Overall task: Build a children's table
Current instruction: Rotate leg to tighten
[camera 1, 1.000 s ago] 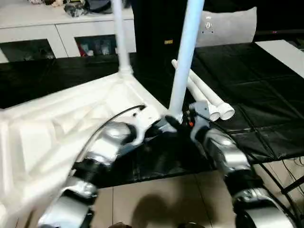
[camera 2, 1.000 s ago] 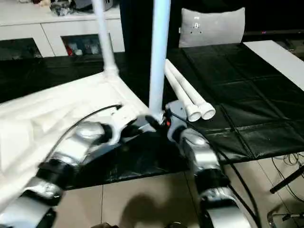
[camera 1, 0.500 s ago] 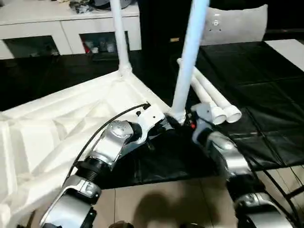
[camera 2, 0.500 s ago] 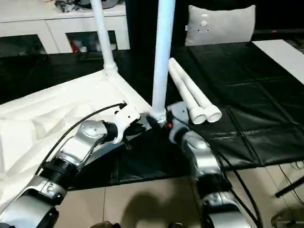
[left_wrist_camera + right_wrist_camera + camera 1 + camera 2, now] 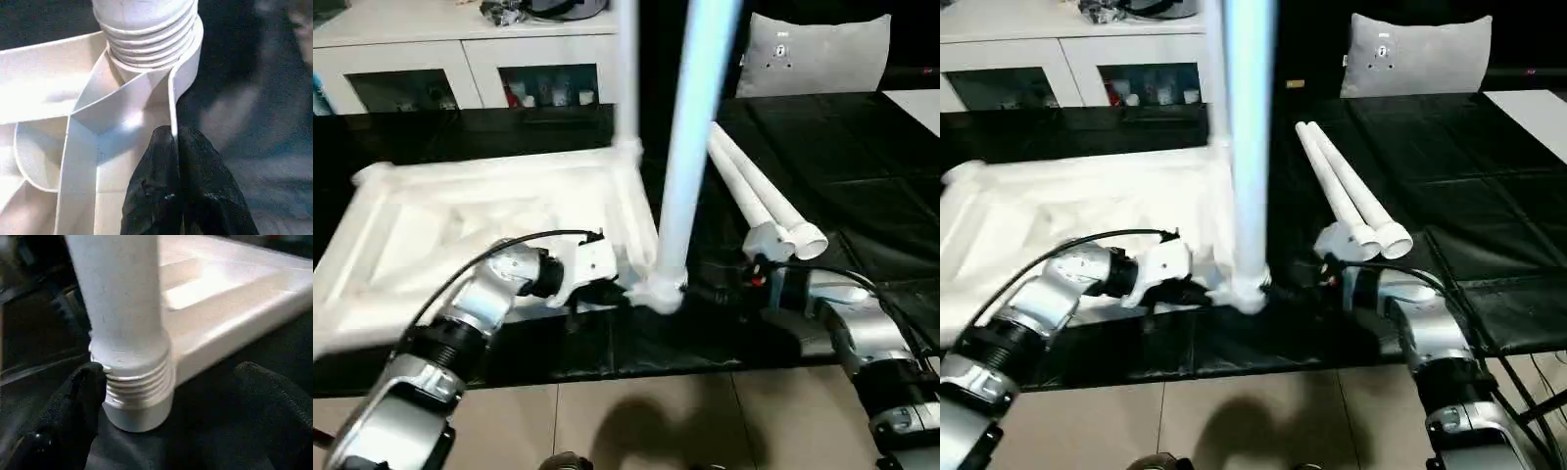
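The white tabletop [image 5: 460, 211] lies underside up on the black mat. One leg [image 5: 626, 73] stands in its far right corner socket. A second leg [image 5: 690, 147] stands in the near right corner, its threaded base [image 5: 134, 377] showing at the socket. Two loose legs [image 5: 754, 196] lie side by side on the mat to the right. My left gripper [image 5: 174, 134] is shut on the tabletop's rim wall just beside the near leg's socket. My right gripper [image 5: 168, 374] stands open, one black finger [image 5: 78, 401] on each side of the leg's base, just right of it.
A white cabinet with glass doors [image 5: 460, 73] runs along the back. A grey cushion [image 5: 813, 54] stands at the back right, and a white board [image 5: 1533, 103] lies at the right edge. The mat's front edge [image 5: 607, 367] meets the tiled floor close to me.
My right gripper has opened off the near leg's base and drawn back a little to the right. The left gripper keeps its pinch on the rim. The camera has shifted; the tabletop now lies flatter.
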Tool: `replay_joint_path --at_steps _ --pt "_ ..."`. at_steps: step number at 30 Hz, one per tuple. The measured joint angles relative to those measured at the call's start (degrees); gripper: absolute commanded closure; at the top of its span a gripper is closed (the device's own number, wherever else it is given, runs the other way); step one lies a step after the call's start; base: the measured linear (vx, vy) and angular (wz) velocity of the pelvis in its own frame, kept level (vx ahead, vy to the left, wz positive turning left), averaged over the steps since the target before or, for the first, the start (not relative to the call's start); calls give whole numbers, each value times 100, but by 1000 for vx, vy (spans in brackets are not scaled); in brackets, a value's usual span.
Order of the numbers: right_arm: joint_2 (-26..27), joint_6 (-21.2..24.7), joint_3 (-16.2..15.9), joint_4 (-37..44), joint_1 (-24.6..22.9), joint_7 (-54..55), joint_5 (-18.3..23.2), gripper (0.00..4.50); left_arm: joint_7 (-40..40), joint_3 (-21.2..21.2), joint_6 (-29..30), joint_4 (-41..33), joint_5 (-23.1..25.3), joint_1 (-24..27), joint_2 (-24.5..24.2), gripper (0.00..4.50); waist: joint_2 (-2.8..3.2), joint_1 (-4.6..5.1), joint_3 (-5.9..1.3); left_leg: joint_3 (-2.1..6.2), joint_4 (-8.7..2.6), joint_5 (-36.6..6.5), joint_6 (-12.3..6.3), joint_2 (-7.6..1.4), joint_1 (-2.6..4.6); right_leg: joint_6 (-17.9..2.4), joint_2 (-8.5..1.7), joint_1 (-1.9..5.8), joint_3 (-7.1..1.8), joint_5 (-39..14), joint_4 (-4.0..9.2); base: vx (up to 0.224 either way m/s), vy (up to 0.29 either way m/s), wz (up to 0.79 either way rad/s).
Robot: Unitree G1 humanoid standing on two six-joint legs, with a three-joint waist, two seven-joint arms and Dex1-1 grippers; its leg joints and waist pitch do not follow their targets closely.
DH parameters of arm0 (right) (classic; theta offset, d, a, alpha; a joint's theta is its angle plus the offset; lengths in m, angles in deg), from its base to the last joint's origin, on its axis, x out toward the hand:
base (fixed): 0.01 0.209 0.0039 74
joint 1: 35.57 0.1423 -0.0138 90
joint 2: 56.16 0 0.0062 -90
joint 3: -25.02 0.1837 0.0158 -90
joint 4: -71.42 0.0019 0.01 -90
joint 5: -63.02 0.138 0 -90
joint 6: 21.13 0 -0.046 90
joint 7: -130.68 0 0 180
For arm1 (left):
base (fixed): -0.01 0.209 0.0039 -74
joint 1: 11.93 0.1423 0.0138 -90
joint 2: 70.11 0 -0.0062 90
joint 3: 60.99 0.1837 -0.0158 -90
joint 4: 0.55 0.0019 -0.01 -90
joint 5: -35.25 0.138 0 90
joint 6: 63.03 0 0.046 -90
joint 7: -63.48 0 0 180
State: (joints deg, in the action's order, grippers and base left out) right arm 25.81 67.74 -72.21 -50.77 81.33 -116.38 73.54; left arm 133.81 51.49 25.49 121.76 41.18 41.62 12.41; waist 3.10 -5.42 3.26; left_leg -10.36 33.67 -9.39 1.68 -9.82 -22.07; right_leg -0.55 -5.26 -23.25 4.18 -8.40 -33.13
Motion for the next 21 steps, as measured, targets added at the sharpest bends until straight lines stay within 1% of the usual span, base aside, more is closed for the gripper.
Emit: replay_joint_path --at_steps 2,4,7,9,10,11,13,14,15,17,19,20,21 --pt "0 -11 -101 0 19 -162 -38 6 121 32 -76 10 -1 -14 -10 450 -2 -3 -1 -1 2 0 0 3 -1 -6 -1 2 -4 3 1 0 0 0" --pt "15 -7 -217 -5 36 -273 -98 33 240 59 -166 23 -10 -24 -11 450 -3 -17 -1 -3 1 -1 -1 5 -2 -29 -2 2 -7 18 1 0 0 0" --pt "96 53 -307 -37 129 -434 -108 44 371 120 -249 78 -30 -78 -10 450 -4 -48 -1 -3 1 0 -1 3 -1 -29 -2 0 -5 17 -3 0 0 0" --pt "123 83 -370 -65 190 -516 -108 65 433 141 -277 82 -56 -82 -9 450 -4 -80 0 -3 1 0 -1 2 -2 -28 -2 0 -5 17 -2 0 0 0" --pt "139 98 -384 -73 204 -553 -107 79 445 151 -283 82 -62 -83 -7 450 -5 -92 -1 -3 1 0 -1 2 -2 -28 -2 0 -5 17 -2 0 0 0" --pt "157 107 -403 -92 226 -602 -107 79 462 153 -287 82 -69 -83 -4 450 -5 -101 0 -3 1 0 -1 2 -2 -28 -2 0 -5 17 -2 0 0 0" --pt "192 133 -431 -129 244 -671 -100 107 508 154 -288 82 -74 -83 -3 450 -7 -108 -1 -4 1 0 -1 2 -2 -28 -2 0 -5 17 -2 0 0 0" --pt "195 173 -438 -141 245 -700 -91 107 525 154 -288 81 -76 -83 -3 450 -7 -111 -1 -4 1 0 -1 2 -2 -28 -2 0 -5 17 -2 0 0 0" --pt "198 202 -440 -156 247 -733 -82 123 532 155 -288 81 -79 -83 -3 450 -7 -112 -1 -4 1 0 -1 2 -2 -28 -2 0 -5 17 -2 0 0 0" --pt "199 231 -442 -161 247 -787 -77 128 533 154 -288 81 -80 -83 -3 450 -8 -111 -2 -4 1 0 -1 2 -2 -28 -2 0 -5 17 -3 0 0 0" --pt "198 281 -442 -170 247 -839 -42 153 554 155 -289 81 -85 -83 -5 450 -9 -112 -2 -4 1 0 0 2 -2 -27 -2 0 -5 16 -3 0 0 0" --pt "198 312 -442 -170 246 -854 -15 153 569 154 -289 81 -97 -81 -7 450 -9 -113 -2 -4 1 0 -1 2 -2 -26 -2 0 -5 16 -3 0 0 0" --pt "197 348 -442 -170 246 -864 7 165 571 153 -288 81 -117 -76 -8 450 -9 -114 -2 -4 1 0 -1 2 -2 -26 -2 0 -5 16 -3 0 0 0"
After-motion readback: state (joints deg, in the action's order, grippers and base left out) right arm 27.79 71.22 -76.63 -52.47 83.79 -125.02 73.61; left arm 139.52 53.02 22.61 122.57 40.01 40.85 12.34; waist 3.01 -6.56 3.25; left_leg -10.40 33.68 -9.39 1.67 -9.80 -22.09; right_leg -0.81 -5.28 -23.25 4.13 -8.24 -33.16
